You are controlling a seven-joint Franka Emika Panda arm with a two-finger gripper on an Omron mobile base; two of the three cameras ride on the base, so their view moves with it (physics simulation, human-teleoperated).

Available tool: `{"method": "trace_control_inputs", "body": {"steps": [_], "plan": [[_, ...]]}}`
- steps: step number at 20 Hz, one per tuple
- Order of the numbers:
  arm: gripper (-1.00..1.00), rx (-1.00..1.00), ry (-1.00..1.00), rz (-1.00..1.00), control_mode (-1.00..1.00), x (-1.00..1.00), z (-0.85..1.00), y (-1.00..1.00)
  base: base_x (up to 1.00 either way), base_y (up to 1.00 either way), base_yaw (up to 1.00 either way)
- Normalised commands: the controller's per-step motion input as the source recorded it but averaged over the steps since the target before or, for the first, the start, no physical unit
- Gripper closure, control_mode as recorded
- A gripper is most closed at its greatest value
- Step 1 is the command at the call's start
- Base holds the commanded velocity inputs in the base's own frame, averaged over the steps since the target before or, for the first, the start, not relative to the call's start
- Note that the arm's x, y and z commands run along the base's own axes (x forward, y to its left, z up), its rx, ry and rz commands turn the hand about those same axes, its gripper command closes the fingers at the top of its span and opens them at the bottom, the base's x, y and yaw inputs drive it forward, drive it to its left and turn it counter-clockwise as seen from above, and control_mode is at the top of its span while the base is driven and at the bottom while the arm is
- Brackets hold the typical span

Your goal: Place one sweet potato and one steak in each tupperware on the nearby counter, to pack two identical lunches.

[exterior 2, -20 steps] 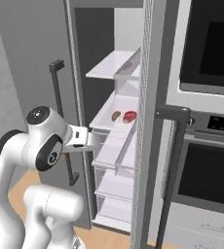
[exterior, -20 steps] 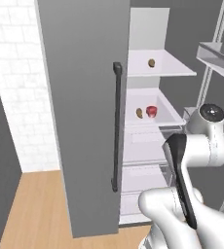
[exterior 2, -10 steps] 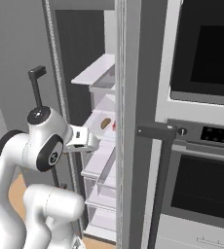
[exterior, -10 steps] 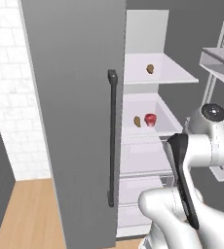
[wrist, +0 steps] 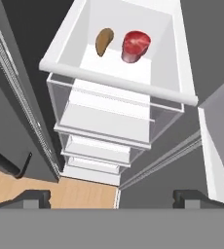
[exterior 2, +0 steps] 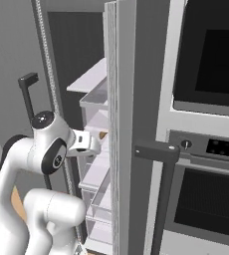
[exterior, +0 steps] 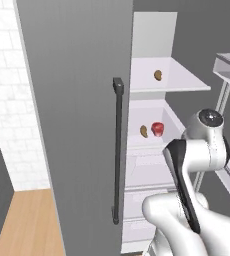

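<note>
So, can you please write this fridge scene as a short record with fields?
fridge: open, white shelves inside
upper shelf: one brown sweet potato
middle shelf: second sweet potato beside a red steak, apart
gripper: open, holding nothing, in front of the shelves
left door: grey, with dark handle
right of fridge: wall oven

Arm raised and folded: upper link rises from the base, bends at the elbow, forearm reaches forward at mid height. Hand (exterior 2: 85, 143) points forward and slightly down. Gripper (wrist: 111, 198) stands wide open, nothing between the jaws; its two dark fingertips (wrist: 33, 198) sit far apart at the near edge of the hand view. No contact with anything.
</note>
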Motion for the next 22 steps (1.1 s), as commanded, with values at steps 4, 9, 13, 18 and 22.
{"method": "trace_control_inputs", "body": {"steps": [4,9,13,18,22], "plan": [[-1.0,0.0,0.0,0.0,-1.0,0.37,-0.43,0.39,0.0,0.0,0.0],[-1.0,0.12,0.0,-0.03,-1.0,0.77,-0.14,0.09,0.0,0.0,0.0],[-1.0,0.19,0.01,-0.2,-1.0,0.74,-0.08,-0.13,0.0,0.0,0.0],[-1.0,0.02,0.07,-0.15,-1.0,0.5,-0.07,-0.19,0.0,0.0,0.0],[-1.0,0.0,0.03,-0.09,-1.0,0.5,-0.1,-0.24,0.0,0.0,0.0]]}}
